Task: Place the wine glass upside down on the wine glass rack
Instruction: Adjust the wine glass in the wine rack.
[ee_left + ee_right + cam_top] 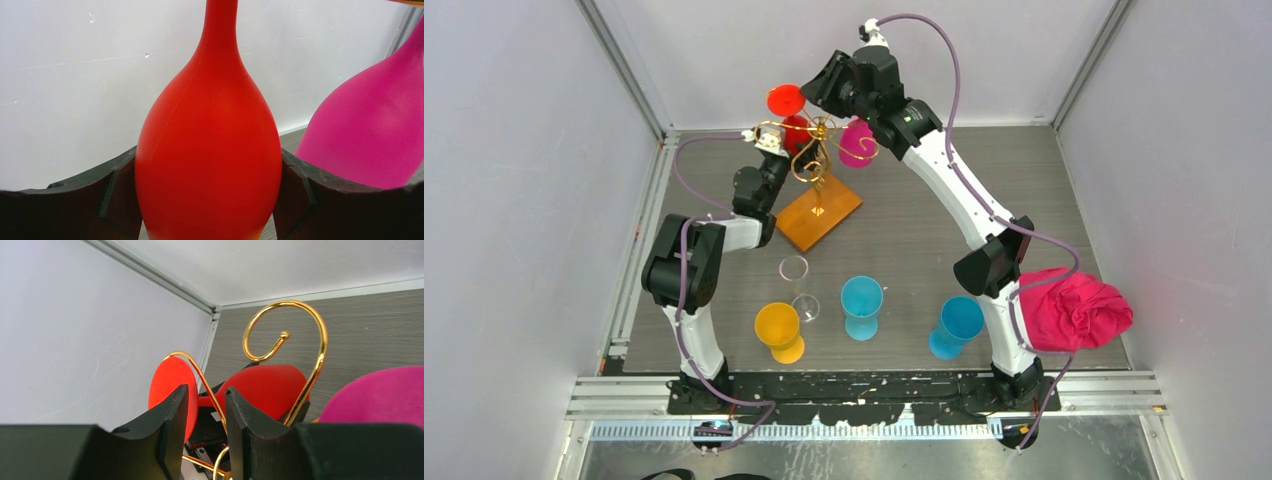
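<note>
My left gripper [209, 152] has the wine glass [210, 125] between its fingers, bowl touching both, stem running away from the palm. Just right of that hand hangs a second glass [370, 130]. The wine glass rack [820, 213] stands on the table [944, 200], beside that hand on its right. My right gripper [206, 391] sits beyond the rack, a scroll just ahead of its fingertips and the held glass past it. Four other glasses [861, 297] stand much nearer me than both hands, and a cloth [1074, 310] lies nearer me than my right hand.

glossy gold metal wire rack [287, 302], smooth matt red wine glass [210, 150], wooden base [819, 212], pink cloth [1074, 310]
</note>
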`<action>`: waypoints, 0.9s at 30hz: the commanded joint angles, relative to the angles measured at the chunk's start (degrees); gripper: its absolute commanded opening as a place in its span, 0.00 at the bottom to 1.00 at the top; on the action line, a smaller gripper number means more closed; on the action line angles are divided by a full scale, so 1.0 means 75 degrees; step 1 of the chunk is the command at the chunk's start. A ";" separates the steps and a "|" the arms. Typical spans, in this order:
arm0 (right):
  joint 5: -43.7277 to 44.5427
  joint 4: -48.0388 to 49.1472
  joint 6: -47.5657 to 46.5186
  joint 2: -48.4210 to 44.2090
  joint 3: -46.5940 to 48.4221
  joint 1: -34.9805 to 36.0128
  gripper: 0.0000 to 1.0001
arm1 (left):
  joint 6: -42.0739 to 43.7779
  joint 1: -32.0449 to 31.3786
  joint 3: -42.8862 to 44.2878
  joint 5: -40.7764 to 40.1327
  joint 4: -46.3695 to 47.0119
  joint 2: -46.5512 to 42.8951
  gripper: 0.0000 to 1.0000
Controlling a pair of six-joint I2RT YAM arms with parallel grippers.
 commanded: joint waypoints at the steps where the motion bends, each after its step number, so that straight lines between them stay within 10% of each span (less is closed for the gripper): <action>1: -0.0482 0.0174 0.0091 -0.0043 0.0360 -0.0010 0.39 | -0.0151 0.0010 0.0377 0.0106 0.1149 -0.0151 0.76; 27: -0.1080 0.0238 0.0530 0.0113 0.0384 -0.0072 0.22 | -0.0204 0.0010 0.0301 0.0250 0.1134 -0.0234 0.78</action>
